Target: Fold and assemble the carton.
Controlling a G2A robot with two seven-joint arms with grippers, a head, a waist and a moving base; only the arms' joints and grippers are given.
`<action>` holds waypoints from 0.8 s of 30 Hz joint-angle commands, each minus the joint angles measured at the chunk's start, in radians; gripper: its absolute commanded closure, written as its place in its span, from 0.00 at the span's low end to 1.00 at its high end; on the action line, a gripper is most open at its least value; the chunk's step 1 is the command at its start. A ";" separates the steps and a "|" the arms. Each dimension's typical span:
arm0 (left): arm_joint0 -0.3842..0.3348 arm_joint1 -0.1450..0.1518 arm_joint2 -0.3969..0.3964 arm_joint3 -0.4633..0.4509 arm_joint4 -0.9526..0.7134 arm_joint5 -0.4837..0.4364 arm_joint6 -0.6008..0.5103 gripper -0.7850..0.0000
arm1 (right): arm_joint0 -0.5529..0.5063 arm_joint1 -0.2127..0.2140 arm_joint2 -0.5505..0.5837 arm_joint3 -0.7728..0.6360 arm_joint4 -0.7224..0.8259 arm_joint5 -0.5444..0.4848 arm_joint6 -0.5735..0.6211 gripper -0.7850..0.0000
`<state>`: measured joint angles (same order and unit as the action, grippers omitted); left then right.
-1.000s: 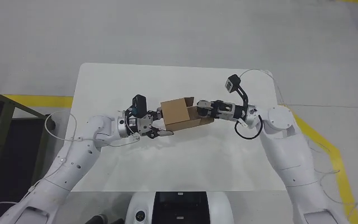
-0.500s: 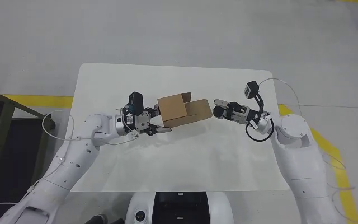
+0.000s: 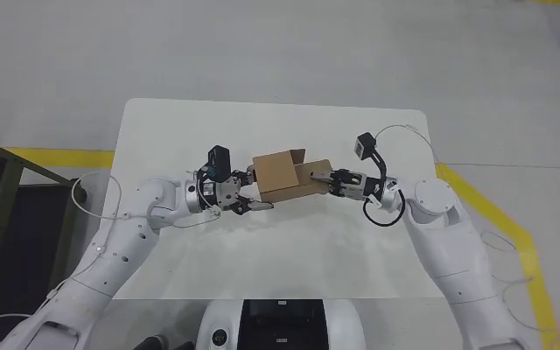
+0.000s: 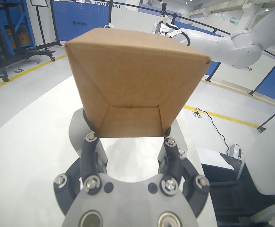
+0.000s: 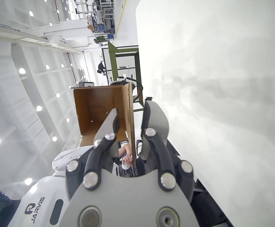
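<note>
**Carton held between two grippers**

We see the brown carton (image 3: 282, 175) on its side over the middle of the table (image 3: 175, 131). The left gripper (image 3: 253, 193) has its jaws wide, clamped across the carton's folded-shut end. The right gripper (image 5: 132, 107) is at the open end. Its jaws are narrow but apart, with one finger inside and one outside a side wall, not pinching it.

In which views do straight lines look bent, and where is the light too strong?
Left wrist view: the railing behind the carton bows. Right wrist view: glare washes out the table; ceiling lamps burn as white spots. Top view: light is even.
</note>
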<state>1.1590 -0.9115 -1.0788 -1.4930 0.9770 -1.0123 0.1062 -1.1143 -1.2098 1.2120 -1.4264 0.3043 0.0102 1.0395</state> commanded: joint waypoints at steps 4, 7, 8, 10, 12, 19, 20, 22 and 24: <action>0.000 0.000 -0.002 0.002 -0.004 0.000 -0.002 0.60 | -0.006 0.004 0.007 -0.004 0.006 -0.015 -0.004 1.00; 0.000 0.000 -0.001 0.007 -0.017 0.000 -0.005 0.00 | -0.013 0.008 0.012 -0.014 0.008 -0.018 -0.002 1.00; -0.001 0.000 -0.001 0.008 -0.024 0.000 -0.006 0.00 | -0.015 0.009 0.014 -0.017 0.007 -0.020 -0.002 1.00; -0.002 0.000 -0.001 0.010 -0.035 0.000 -0.012 0.00 | -0.018 0.011 0.016 -0.023 0.006 -0.026 -0.004 1.00; -0.002 0.000 0.000 0.010 -0.046 0.000 -0.019 0.00 | -0.020 0.012 0.018 -0.028 -0.002 -0.040 -0.009 1.00; -0.013 0.002 0.027 0.014 -0.179 0.000 -0.096 0.00 | -0.026 0.014 0.006 -0.034 -0.018 -0.095 -0.029 1.00; -0.017 0.003 0.031 0.016 -0.201 0.000 -0.114 0.00 | -0.028 0.015 0.005 -0.033 -0.012 -0.101 -0.028 1.00; -0.024 0.005 0.038 0.017 -0.242 0.000 -0.149 0.00 | -0.031 0.015 0.003 -0.031 -0.010 -0.108 -0.029 1.00; -0.030 0.007 0.044 0.016 -0.279 0.000 -0.175 0.00 | -0.033 0.016 -0.001 -0.026 -0.008 -0.112 -0.032 1.00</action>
<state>1.1315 -0.9058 -1.0375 -1.4763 0.7179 -1.0123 -0.0562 -1.1462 -1.1944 1.2127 -1.4549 0.2947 -0.1005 1.0086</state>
